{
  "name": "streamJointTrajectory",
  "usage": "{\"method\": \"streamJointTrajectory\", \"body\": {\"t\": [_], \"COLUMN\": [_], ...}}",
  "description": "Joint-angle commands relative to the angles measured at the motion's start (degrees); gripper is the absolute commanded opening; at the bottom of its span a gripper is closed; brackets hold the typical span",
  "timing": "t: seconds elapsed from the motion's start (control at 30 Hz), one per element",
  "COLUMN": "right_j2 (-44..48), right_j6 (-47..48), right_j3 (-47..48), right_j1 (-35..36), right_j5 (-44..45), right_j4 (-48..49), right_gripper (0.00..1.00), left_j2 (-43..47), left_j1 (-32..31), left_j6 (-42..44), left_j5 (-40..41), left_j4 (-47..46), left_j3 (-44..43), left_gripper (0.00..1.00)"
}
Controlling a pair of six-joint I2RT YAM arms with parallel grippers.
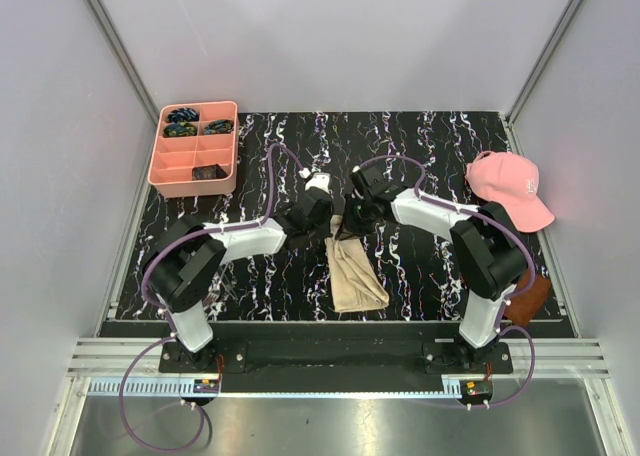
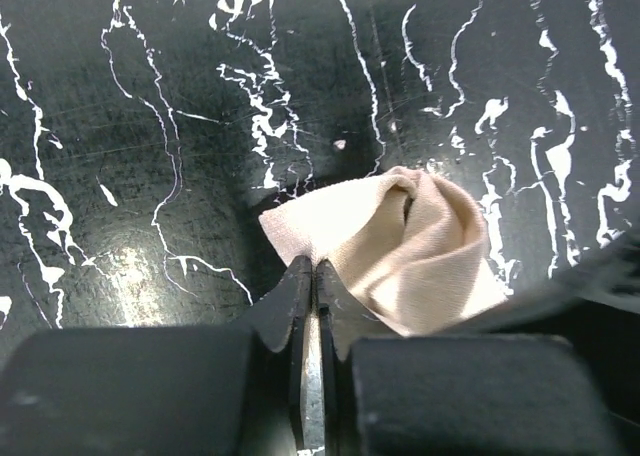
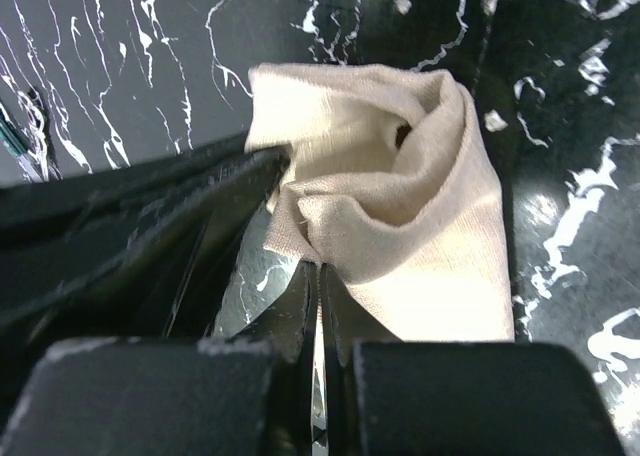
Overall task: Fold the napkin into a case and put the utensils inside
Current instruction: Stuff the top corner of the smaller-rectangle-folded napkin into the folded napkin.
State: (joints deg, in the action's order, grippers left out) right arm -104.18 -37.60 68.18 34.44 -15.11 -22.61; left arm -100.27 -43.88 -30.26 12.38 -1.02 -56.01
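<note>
Napkin [image 1: 356,276], centre frame on black marbled mat [image 1: 420,276]: cloth judged soft, light, limp; best taken at corners. Left gripper [image 2: 313,276] and right gripper [image 3: 318,276], jaws closed, each apparently pinch its upper edge.

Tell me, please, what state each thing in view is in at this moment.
napkin, folded narrow, far end bunched and pinched at both grippers.
left gripper, shut on the napkin's corner.
right gripper, shut on the napkin's fold.
pink cap, lying crown up, untouched.
tray, some compartments holding small dark items.
utensils, partly in view.
</note>
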Motion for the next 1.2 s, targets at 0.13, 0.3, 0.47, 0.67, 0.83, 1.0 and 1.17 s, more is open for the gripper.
{"method": "streamJointTrajectory", "body": {"t": [0.13,0.3,0.47,0.67,0.83,1.0,1.17], "right_j2": [-3.57,-6.47,-6.92,-7.09,-6.39,-8.23,-10.43], "right_j6": [-0.19,-2.82,-7.91,-13.62,-18.37,-15.58,-6.09], "right_j3": [5.73,8.28,9.34,8.81,5.74,2.67,3.62], "right_j1": [-0.25,-0.25,-0.33,-1.13,-2.44,-2.27,0.97], "right_j5": [-1.85,-1.94,1.83,0.61,-0.08,-0.44,1.30], "right_j4": [-0.59,-0.94,-1.12,3.45,10.54,14.85,14.79], "right_gripper": [0.00,0.00,0.00,0.00,0.00,0.00,0.00], "left_j2": [4.38,5.61,6.40,5.08,5.08,6.57,6.58], "left_j1": [-0.16,-0.16,-0.16,-0.16,-0.16,0.28,1.77], "left_j6": [-0.41,-1.29,-1.73,-2.78,-2.79,-1.38,-1.03], "left_j5": [-1.13,-2.71,-3.50,-4.03,-3.86,-3.33,-5.52], "left_j4": [-5.66,-7.60,-8.91,-9.44,-9.88,-8.30,-7.33], "left_j3": [2.48,4.06,5.21,6.00,6.79,5.21,3.80], "left_gripper": [0.00,0.00,0.00,0.00,0.00,0.00,0.00]}}
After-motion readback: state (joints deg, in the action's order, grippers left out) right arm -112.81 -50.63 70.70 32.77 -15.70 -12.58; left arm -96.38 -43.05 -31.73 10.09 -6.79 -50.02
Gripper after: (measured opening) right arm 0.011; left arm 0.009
